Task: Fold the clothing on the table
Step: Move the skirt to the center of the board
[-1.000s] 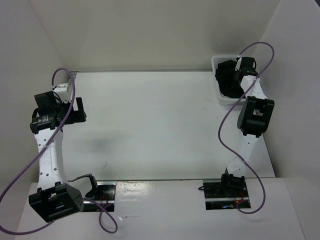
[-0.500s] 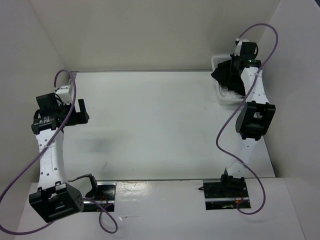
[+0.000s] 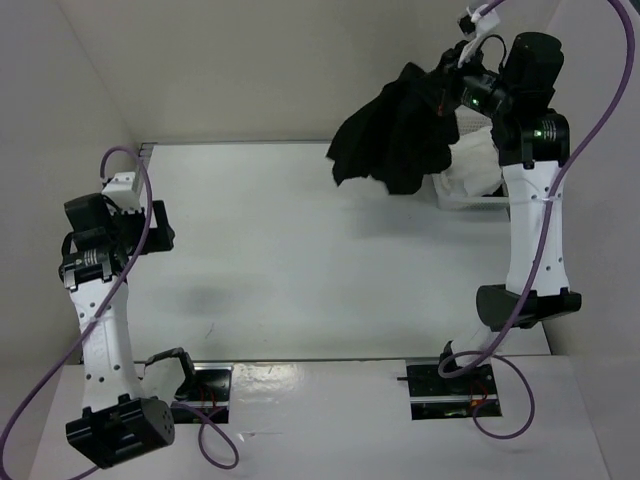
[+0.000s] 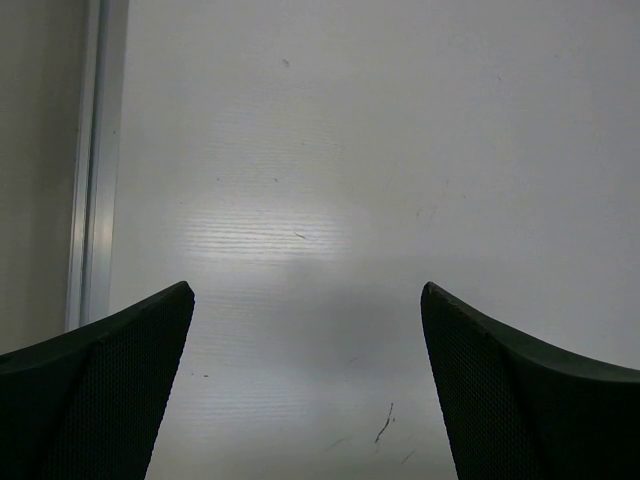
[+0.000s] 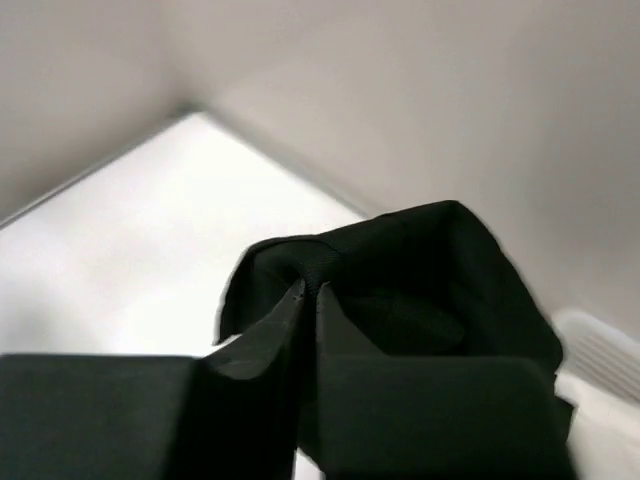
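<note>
The right tool (image 3: pixel 452 82) has just come up out of the basket (image 3: pixel 468 203). A second ago it was down among the things in there with its fingers almost shut. Now they are pressed together on a bunch of the black skirt (image 3: pixel 392 130), and the arm stands raised high. The skirt hangs crumpled just below the tool, on the side towards the other arm, above the bench (image 3: pixel 300 250). From the wrist, a fold of the fabric (image 5: pixel 420 270) sits pinched right at the fingertips. A white cloth (image 3: pixel 478 165) remains in the basket beneath the tool. The left tool (image 3: pixel 158 225) has barely stirred. It is spread wide, empty, over bare bench, well apart from the skirt. I judge the fetching done and the folding not begun: the skirt has yet to be laid out flat.
</note>
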Tool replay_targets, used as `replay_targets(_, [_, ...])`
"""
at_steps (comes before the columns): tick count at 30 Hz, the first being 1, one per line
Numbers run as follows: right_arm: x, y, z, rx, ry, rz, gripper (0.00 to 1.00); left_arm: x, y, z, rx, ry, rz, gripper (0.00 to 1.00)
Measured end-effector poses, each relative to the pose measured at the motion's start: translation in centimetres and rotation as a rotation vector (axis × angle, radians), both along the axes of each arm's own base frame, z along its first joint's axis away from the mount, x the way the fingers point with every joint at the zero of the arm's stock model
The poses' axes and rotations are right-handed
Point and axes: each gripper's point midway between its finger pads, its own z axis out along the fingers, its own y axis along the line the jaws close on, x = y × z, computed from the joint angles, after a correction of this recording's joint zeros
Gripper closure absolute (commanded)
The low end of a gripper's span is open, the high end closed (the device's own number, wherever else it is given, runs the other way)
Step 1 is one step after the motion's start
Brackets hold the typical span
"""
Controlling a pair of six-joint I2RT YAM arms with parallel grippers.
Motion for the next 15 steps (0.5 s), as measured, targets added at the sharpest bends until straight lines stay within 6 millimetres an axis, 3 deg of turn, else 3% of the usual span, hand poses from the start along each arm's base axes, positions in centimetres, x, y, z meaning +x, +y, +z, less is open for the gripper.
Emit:
replay_targets(2, [-2.5, 2.6, 0.1, 0.012, 0.008, 0.17, 0.29, -0.3, 0.1, 0.4, 0.007, -0.014, 0.007, 0.0])
replay_targets(5, [-4.4, 4.0, -2.3, -0.006, 0.055, 0.297, 0.21, -0.6, 0.2, 0.8, 0.013, -0.029, 0.017, 0.0])
replay_targets(6, [-4.8, 4.1, -3.8, -0.023, 0.082, 0.32, 0.16, -0.7, 0.3, 0.9, 0.014, -0.033, 0.019, 0.0])
replay_targets(7, [-4.9, 4.2, -6.5, -0.056, 0.131, 0.338, 0.16, -0.7, 0.3, 1.0, 0.016, -0.036, 0.02, 0.0])
replay_targets(8, [-4.9, 4.2, -7.7, -0.064, 0.158, 0.341, 0.16, -0.8, 0.3, 1.0, 0.018, -0.039, 0.02, 0.0])
replay_targets(9, [-4.6, 4.4, -10.2, -0.091, 0.205, 0.334, 0.16, -0.9, 0.2, 1.0, 0.018, -0.042, 0.019, 0.0])
replay_targets(12, [-3.6, 4.3, -20.4, -0.224, 0.407, 0.216, 0.16, -1.2, -0.1, 0.9, 0.016, -0.045, 0.012, 0.0])
replay_targets(15, [-5.1, 3.6, -30.5, -0.362, 0.635, 0.147, 0.16, -1.4, -0.4, 0.6, 0.009, -0.045, 0.0, 0.0])
